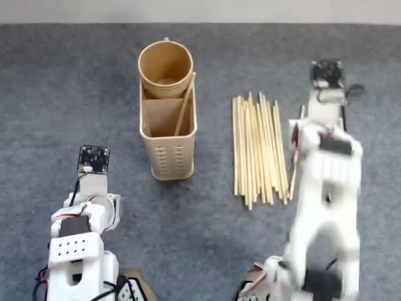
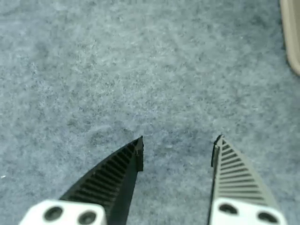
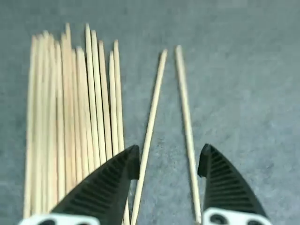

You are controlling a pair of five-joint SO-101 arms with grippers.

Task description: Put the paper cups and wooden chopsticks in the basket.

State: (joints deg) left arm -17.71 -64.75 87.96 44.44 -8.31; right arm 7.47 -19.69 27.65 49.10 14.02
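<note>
Step in hand, chopstick pickup: right gripper (image 3: 169,157), jaws apart, over two loose wooden chopsticks (image 3: 151,117); next move likely closing on them, then carrying to basket (image 1: 168,153); left gripper (image 2: 177,145) likewise spread.

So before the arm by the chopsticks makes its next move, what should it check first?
1. Right claw open: ok.
2. Only one stick in its gap: not ok, two loose chopsticks lie there.
3. Basket upright with space to spare: ok; it holds a paper cup and one chopstick.
4. Left claw out of the way: ok, open over bare carpet.
5. Right claw low enough to grip: cannot tell.
</note>
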